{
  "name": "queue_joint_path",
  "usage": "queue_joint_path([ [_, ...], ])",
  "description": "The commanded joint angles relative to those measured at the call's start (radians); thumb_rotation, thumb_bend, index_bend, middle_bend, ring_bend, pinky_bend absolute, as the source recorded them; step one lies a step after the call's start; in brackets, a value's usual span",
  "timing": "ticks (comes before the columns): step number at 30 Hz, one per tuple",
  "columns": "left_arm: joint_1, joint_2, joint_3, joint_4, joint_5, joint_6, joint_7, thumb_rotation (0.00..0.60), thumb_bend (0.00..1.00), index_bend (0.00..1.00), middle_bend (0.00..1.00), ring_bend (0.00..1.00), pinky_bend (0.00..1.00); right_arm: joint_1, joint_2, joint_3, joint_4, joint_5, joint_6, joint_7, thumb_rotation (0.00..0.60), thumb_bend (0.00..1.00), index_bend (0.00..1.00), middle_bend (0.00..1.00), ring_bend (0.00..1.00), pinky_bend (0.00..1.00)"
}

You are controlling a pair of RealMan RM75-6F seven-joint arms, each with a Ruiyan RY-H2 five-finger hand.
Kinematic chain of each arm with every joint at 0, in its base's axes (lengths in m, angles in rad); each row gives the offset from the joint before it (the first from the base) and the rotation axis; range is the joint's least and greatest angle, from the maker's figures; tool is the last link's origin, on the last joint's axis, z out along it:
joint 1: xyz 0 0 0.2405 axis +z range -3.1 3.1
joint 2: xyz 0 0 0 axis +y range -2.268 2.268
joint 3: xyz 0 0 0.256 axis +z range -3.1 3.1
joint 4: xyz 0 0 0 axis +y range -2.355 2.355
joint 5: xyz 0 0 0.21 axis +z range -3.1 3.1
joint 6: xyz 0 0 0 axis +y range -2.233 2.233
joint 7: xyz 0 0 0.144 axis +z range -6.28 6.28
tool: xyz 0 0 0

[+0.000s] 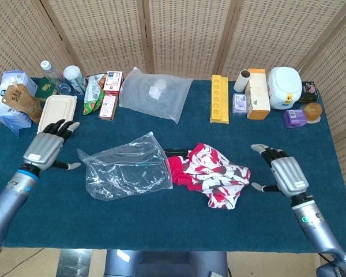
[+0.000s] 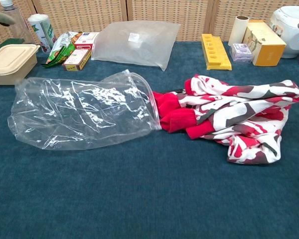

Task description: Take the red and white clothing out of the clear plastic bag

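Table [image 1: 161,231] surface is covered in blue cloth and carries, in its middle, the two task items lying side by side. Bag [image 1: 127,167], the larger, lies flat and crumpled at centre-left with its open mouth facing right; nothing shows inside it. Clothing [image 1: 210,176] lies in a loose heap just right of that mouth, its red edge touching or all but touching the rim in the chest view, and no part of it visibly inside; on this evidence the removal is judged complete. Both items rest free on the cloth, which fits a release once the two were drawn apart. Left hand [image 1: 43,149] sits near the left edge of the table, palm down, fingers [image 1: 62,127] spread and holding nothing; the bag is close by on its right, apart from it. Right hand [image 1: 285,173] sits at centre-right, likewise spread and empty, fingers [image 1: 264,151] pointing towards the far edge; the clothing lies near on its left, not touching. The hands stand wide on either side of the items, consistent with having let go. Smaller goods line the far edge: a second bag [image 1: 155,92], a yellow tray [image 1: 219,99], boxes and a lidded container [image 1: 56,114], none involved.
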Motion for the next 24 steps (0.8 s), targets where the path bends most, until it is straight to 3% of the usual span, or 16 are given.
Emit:
queue_joint_path([
  [1, 0.081, 0.061, 0.030, -0.085, -0.029, 0.064, 0.052, 0.471, 0.07, 0.00, 0.07, 0.00, 0.11, -0.019, 0.025, -0.009, -0.009, 0.008, 0.006, 0.000, 0.534, 0.09, 0.14, 0.19, 0.28, 0.27],
  [10, 0.236, 0.126, 0.075, -0.172, -0.030, 0.195, -0.020, 0.473, 0.07, 0.00, 0.07, 0.00, 0.11, -0.078, 0.064, -0.019, -0.039, 0.018, 0.064, -0.025, 0.536, 0.09, 0.14, 0.21, 0.28, 0.27],
  [12, 0.291, 0.137, 0.088, -0.192, -0.018, 0.265, -0.040, 0.475, 0.07, 0.00, 0.07, 0.00, 0.11, -0.102, 0.072, -0.019, -0.050, 0.030, 0.093, -0.046, 0.536, 0.09, 0.15, 0.23, 0.29, 0.27],
  [18, 0.485, 0.093, 0.136, -0.189, 0.130, 0.544, -0.133, 0.472, 0.07, 0.06, 0.07, 0.00, 0.11, -0.173, 0.080, -0.033, -0.097, 0.048, 0.168, -0.084, 0.535, 0.11, 0.19, 0.26, 0.30, 0.29],
  [24, 0.596, 0.031, 0.158, -0.162, 0.273, 0.711, -0.148, 0.473, 0.07, 0.08, 0.07, 0.01, 0.11, -0.230, 0.076, -0.062, -0.119, 0.028, 0.211, -0.091, 0.542, 0.11, 0.23, 0.28, 0.31, 0.30],
])
